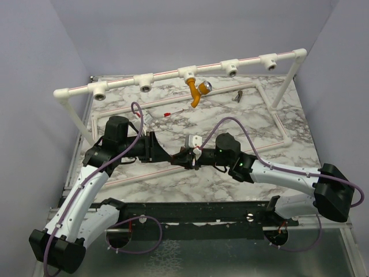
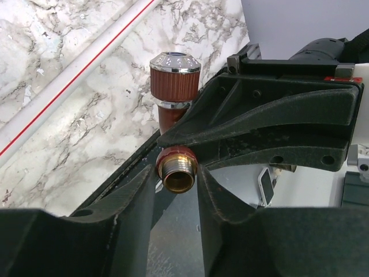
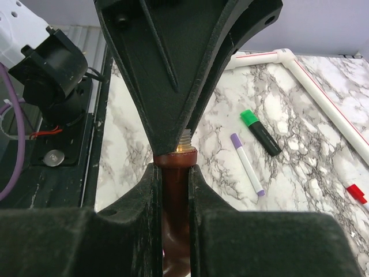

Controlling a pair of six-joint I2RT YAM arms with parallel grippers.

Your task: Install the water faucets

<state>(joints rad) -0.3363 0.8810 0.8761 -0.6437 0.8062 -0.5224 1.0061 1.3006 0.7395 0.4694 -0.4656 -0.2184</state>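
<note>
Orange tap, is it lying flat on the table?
No, the orange tap hangs from a white fitting on the raised pipe rail.

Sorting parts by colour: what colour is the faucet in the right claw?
The faucet is dark reddish-brown; left wrist view.

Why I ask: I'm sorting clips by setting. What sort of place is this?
Probably a robot lab test cell, not a real kitchen: plain pale walls enclose a marble-patterned tabletop, with a white pipe frame standing on it.
</note>
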